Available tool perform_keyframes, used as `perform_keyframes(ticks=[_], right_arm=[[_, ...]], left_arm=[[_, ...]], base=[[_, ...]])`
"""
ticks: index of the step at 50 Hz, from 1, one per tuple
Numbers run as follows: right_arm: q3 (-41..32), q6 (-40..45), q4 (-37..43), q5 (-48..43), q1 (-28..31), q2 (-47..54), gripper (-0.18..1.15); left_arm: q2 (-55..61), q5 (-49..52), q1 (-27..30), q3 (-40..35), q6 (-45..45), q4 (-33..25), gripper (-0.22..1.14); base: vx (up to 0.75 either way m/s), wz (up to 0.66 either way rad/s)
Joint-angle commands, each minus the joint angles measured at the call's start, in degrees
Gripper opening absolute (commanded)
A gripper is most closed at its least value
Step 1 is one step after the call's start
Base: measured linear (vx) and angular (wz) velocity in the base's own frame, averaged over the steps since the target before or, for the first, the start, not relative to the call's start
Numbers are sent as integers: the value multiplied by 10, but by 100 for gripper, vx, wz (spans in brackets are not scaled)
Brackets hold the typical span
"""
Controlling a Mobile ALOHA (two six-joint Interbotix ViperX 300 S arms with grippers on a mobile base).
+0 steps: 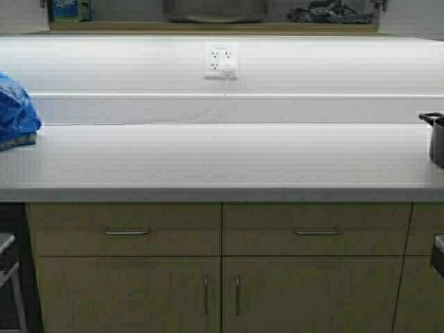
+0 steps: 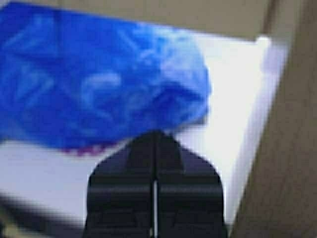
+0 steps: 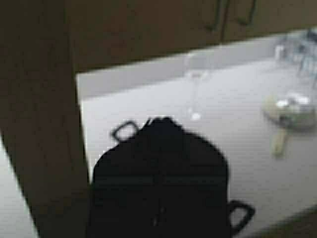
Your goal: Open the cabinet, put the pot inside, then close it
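pot (image 1: 437,139) at counter's (image 1: 222,159) right edge, blue bag (image 1: 15,114) left, both end effectors closed

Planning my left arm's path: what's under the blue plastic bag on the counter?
The blue plastic bag rests on a flat dark item, only its edge visible. The white countertop lies beneath. The rest is covered.

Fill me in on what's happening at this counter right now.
Nothing is being handled yet. The pot sits at the far right of the countertop, and a blue bag lies at the far left. The left gripper is shut and empty near the bag; the right gripper is shut above the pot. The base cabinet doors are closed.
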Motion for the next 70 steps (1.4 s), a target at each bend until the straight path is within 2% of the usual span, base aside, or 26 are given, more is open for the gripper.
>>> perform_keyframes(ticks=[1,12,24,29,37,42,48,58,64,70], right_arm=[[2,-4,-1,-9,71,-36,7],[54,-24,-4,-9,176,-107,7],[191,-29,2,-10,202,-219,7],[243,-29,3,-24,229,-253,7],[268,-28,6,-53,295,-261,7],[255,-28,13,-54,323,-240,7],[210,-28,20,-55,336,-196,7],[53,-28,25,-50,343,-67,7],[-34,-29,27,-16,353,2,7],[-29,-30,28,27,357,-20,7]], left_arm=[[-39,-16,-92,-13,-6,-4,4],[-120,-17,-172,49,-4,-3,4],[-226,-18,-205,170,-6,-4,4],[-256,-33,-238,210,-5,-4,4],[-252,-76,-296,224,-8,-5,4],[-230,-82,-331,215,-8,-5,4],[-185,-93,-340,186,-12,-5,4],[-57,-112,-341,69,-14,-5,4],[20,-112,-341,-4,-15,-6,4],[26,-103,-342,-10,-16,-7,4]], base=[[-1,4],[-1,3],[1,1],[2,2],[1,0],[1,1],[3,1],[4,1],[5,1],[6,0]])
